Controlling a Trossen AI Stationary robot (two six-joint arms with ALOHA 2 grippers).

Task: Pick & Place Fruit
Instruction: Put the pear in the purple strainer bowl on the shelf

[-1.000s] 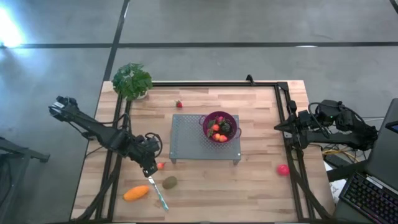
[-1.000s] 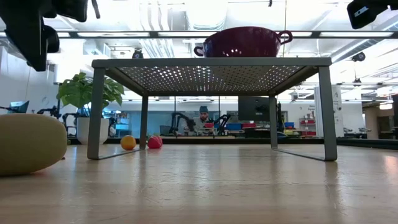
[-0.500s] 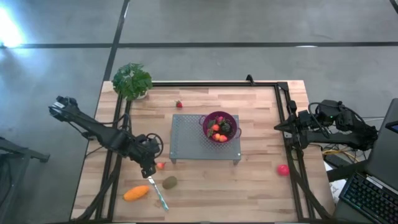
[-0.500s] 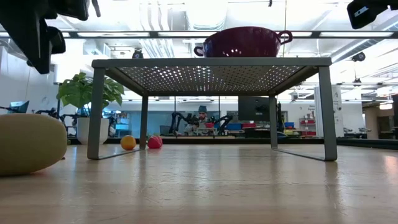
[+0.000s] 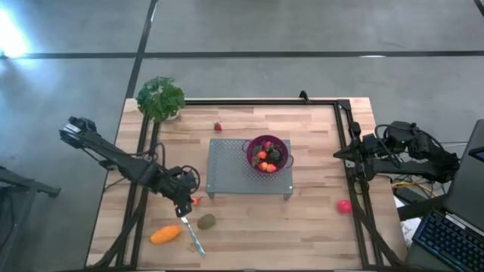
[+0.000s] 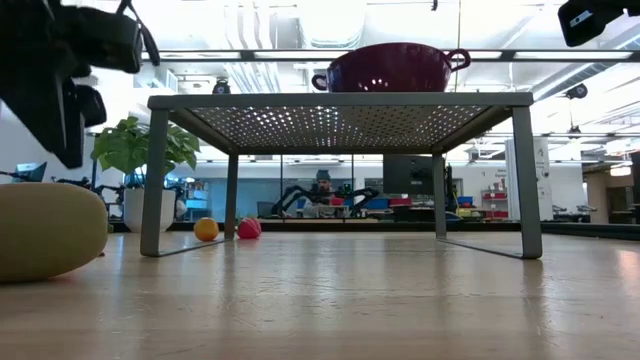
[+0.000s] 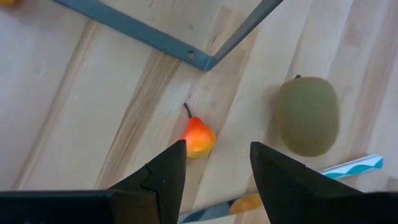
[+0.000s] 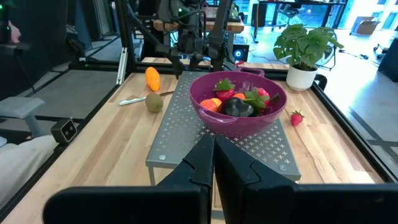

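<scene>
A small red-orange fruit with a stem (image 7: 198, 137) lies on the wood by the rack's near left leg (image 5: 196, 201). My left gripper (image 7: 214, 163) hangs open just above it, fingers pointing steeply down and touching nothing (image 5: 184, 205). A brown-green oval fruit (image 5: 206, 221), an elongated orange one (image 5: 165, 234), a strawberry (image 5: 218, 126) and a pink-red ball (image 5: 344, 205) lie loose on the table. The purple bowl (image 5: 268, 153), which holds several fruits, stands on the metal rack (image 5: 231, 168). My right gripper (image 8: 212, 155) waits shut at the table's right edge.
A slim knife (image 5: 194, 238) lies between the oval fruit and the orange one, close to my left gripper. A potted plant (image 5: 160, 98) stands at the far left corner. The rack's leg (image 7: 205, 59) is just beyond the small fruit. Black rails run along the table's sides.
My left gripper has come down toward the table over the small red-orange fruit, rolling slightly; its fingers keep the same gap. No fruit has moved.
</scene>
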